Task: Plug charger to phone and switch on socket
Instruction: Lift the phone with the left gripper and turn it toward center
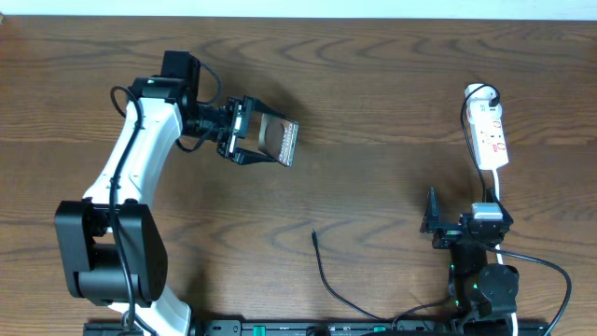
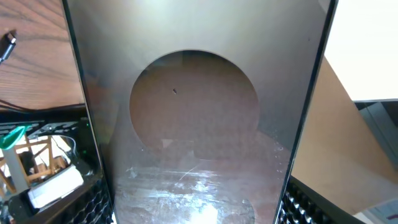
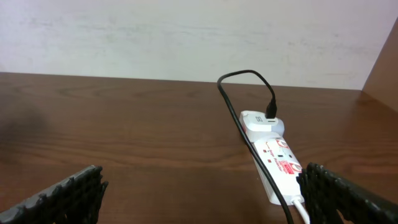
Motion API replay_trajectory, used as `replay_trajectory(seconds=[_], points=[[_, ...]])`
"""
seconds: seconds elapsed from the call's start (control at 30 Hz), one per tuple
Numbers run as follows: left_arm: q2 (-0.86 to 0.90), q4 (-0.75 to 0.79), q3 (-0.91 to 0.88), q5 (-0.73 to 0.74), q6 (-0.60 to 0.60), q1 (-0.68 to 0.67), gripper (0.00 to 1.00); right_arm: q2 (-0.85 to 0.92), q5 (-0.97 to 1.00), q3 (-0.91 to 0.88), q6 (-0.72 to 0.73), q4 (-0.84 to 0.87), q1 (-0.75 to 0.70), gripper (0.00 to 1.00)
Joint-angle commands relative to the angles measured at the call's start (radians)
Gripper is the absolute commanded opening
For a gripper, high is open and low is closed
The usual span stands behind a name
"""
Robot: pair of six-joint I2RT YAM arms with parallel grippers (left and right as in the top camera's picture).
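Note:
My left gripper (image 1: 244, 138) is shut on the phone (image 1: 278, 140) and holds the dark slab above the table at the upper left. In the left wrist view the phone (image 2: 193, 112) fills the frame between my fingers (image 2: 199, 214). The charger is a thin black cable whose plug tip (image 1: 314, 235) lies loose on the table near the front middle; the tip also shows in the left wrist view (image 2: 7, 45). The white socket (image 1: 489, 135) lies at the far right with a black lead plugged into its far end (image 3: 270, 112). My right gripper (image 1: 434, 224) is open and empty, just short of the socket (image 3: 277, 155).
The charger cable runs from its tip towards the front edge (image 1: 373, 317). The socket's white cord (image 1: 499, 201) passes by the right arm. The table's far edge meets a pale wall (image 3: 186, 37).

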Motion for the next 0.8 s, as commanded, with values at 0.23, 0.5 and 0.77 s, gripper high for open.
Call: replay_trajectory(seconds=[0.23,0.5,0.77], points=[[-0.013,-0.002,0.027,0.067,0.022,0.039,0.08,-0.006,0.006,-0.001,-0.005,-0.004,-0.004,0.99],[-0.013,-0.002,0.027,0.068,0.036,0.039,0.07,-0.006,0.006,-0.001,-0.005,-0.004,-0.004,0.99],[-0.013,-0.002,0.027,0.168,0.087,0.042,0.08,-0.006,0.006,-0.001,-0.005,-0.004,-0.004,0.99]])
